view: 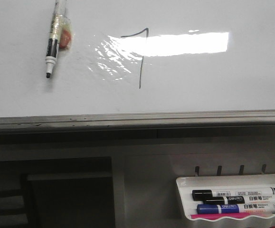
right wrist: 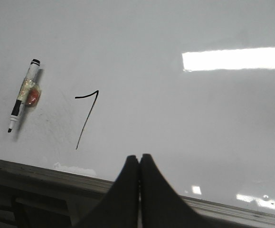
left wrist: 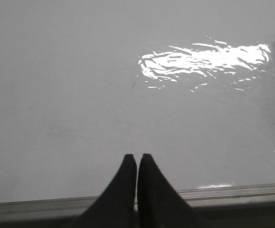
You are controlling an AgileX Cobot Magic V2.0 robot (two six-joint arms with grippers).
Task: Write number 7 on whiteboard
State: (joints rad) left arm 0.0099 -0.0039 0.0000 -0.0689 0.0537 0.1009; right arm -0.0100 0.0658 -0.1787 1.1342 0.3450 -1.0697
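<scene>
Thin dark hand-drawn number 7 is sitting complete, mid-board, on the large glossy whiteboard; uncapped marker is lying released; both tools, left and right, are resting pressed together, empty.

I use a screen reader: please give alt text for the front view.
A thin dark number 7 is drawn on the glossy whiteboard, across a bright light reflection. A marker sticks to the board at its left; a tray of markers hangs below.

Whiteboard glossy, smooth, mirroring bright light; bottom rim grey metal, dull. Marker plastic barrel, clear tape wrap, shiny. Tray white plastic, semi-gloss. End effector fingers matt black.
</scene>
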